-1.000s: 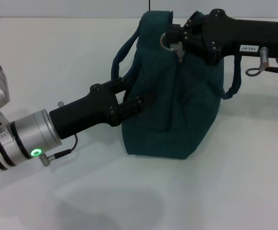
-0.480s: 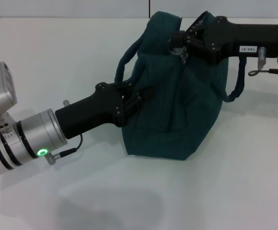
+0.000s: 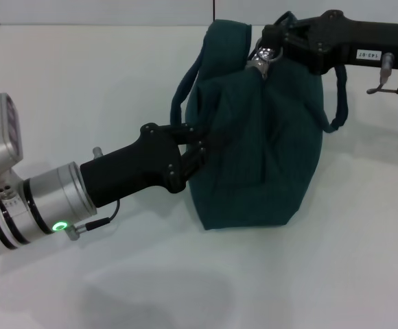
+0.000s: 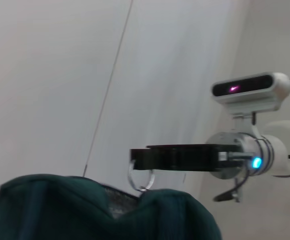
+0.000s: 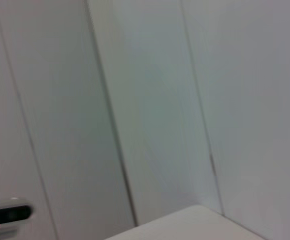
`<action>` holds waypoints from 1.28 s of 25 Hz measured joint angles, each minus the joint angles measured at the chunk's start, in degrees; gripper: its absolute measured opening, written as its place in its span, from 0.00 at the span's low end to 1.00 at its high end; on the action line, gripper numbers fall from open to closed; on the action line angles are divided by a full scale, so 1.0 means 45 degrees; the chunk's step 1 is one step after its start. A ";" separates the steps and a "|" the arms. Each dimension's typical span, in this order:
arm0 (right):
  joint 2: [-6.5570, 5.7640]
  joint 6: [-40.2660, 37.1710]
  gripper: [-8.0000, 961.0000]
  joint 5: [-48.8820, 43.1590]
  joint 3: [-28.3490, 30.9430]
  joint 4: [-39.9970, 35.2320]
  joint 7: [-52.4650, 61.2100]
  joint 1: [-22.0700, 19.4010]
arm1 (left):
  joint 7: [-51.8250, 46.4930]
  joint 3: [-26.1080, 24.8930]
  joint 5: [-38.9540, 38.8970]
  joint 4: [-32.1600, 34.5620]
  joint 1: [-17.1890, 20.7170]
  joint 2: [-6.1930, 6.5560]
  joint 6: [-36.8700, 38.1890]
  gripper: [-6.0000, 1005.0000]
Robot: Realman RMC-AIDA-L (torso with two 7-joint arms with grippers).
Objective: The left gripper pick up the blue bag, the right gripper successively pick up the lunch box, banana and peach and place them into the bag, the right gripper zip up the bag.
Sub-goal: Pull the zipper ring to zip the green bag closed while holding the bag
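Right gripper [image 3: 271, 49] pinched zipper pull [image 3: 262, 57] at top of blue bag [image 3: 261, 151]. Left gripper [image 3: 200, 147] clamped bag's side fabric on surface [image 3: 336, 274]. Risk: pull slipping free, bag tipping if zipper jammed.

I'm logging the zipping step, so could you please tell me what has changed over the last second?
The right gripper, shut on the metal ring pull, has drawn it toward the robot's right along the top of the blue bag, and the bag has shifted the same way. The left gripper followed, closing on the bag's side. The bag stays upright on the table.
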 joint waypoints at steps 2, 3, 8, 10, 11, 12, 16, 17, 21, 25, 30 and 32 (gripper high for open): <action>-0.0002 0.0248 0.02 -0.0003 0.0043 0.0025 0.0002 -0.0018 | 0.0070 0.0084 0.0005 0.0000 0.0018 0.0013 0.0034 0.13; 0.0000 0.0334 0.02 -0.0004 0.0085 0.0035 0.0000 -0.0032 | 0.0093 0.0128 0.0006 0.0001 0.0016 0.0021 0.0039 0.13; 0.0152 0.0322 0.02 0.0001 0.0525 -0.0047 -0.0063 -0.0168 | 0.0128 0.0208 0.0023 0.0000 -0.0015 0.0035 0.0030 0.13; 0.0166 0.0140 0.02 0.0036 0.0542 -0.0070 -0.0066 -0.0175 | 0.0129 0.0237 0.0023 0.0000 -0.0017 0.0037 0.0017 0.13; 0.0166 0.0140 0.02 0.0036 0.0542 -0.0070 -0.0066 -0.0175 | 0.0129 0.0260 0.0024 0.0000 -0.0020 0.0039 0.0012 0.13; 0.0188 -0.0367 0.02 0.0081 0.0677 -0.0137 -0.0077 -0.0176 | 0.0130 0.0273 0.0023 0.0000 -0.0020 0.0040 0.0006 0.14; 0.0280 -0.1080 0.02 0.0079 0.0878 -0.0316 -0.0080 -0.0095 | 0.0130 0.0335 0.0023 0.0001 -0.0016 0.0042 -0.0036 0.16; 0.0302 -0.1228 0.02 0.0078 0.0881 -0.0405 -0.0080 -0.0088 | 0.0130 0.0335 0.0023 0.0001 -0.0016 0.0042 -0.0036 0.16; 0.0412 -0.1302 0.02 0.0082 0.0895 -0.0879 -0.0066 -0.0073 | 0.0097 0.0489 0.0021 -0.0034 0.0042 0.0052 -0.0036 0.18; 0.0438 -0.0742 0.02 0.0036 0.0906 -0.0946 -0.0018 0.0066 | 0.0042 0.0511 -0.0038 -0.0157 0.0052 0.0059 0.0030 0.20; 0.0538 -0.0677 0.02 -0.0052 0.0757 -0.0724 -0.0003 0.0296 | -0.0162 0.0451 -0.0130 -0.0423 0.0039 0.0035 0.0142 0.22; 0.0671 -0.0777 0.02 -0.0205 0.0744 -0.0792 -0.0003 0.0343 | -0.0178 0.0449 -0.0131 -0.0453 0.0044 0.0025 0.0189 0.23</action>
